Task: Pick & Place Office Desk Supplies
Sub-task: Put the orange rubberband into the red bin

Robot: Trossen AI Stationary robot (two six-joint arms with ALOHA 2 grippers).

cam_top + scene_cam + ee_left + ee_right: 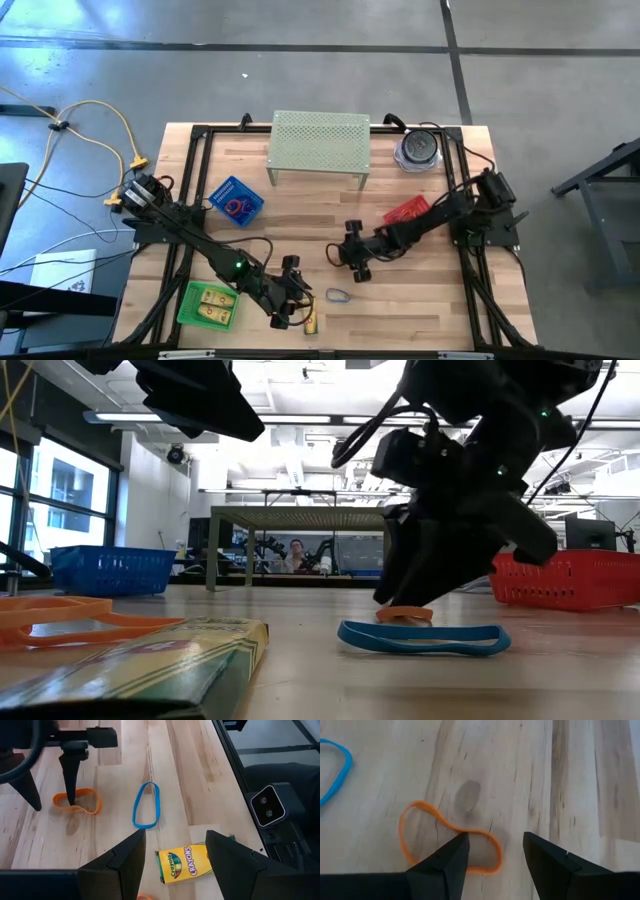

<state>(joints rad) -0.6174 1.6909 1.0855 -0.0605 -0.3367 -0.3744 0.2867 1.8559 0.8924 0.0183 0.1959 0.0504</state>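
Right wrist view puts the orange rubber band (451, 845) directly under the right hand (495, 851), lying flat on the counter (580, 780); one finger stands over the band's bent middle and the other comes down on bare wood just beside its far loop, so the hand is open and gripping nothing; the band is a thin, limp loop, pinched into a wavy figure, its long axis running roughly crosswise to the fingers' gap; my reading is that the coming move turns on getting both fingers to straddle a strand, since a flat loop gives little to pinch; the left wrist view shows the same orange rubber band (77, 803) with one fingertip of the right hand (50, 795) set down inside it; a blue rubber band (146, 805), a narrow oval, lies near it, towards the left hand (175, 851), which hangs open and empty above a yellow crayon box (182, 862); the right arm is plainly nearer the orange band; the red basket (408, 212) lies behind the right hand, along its own arm.
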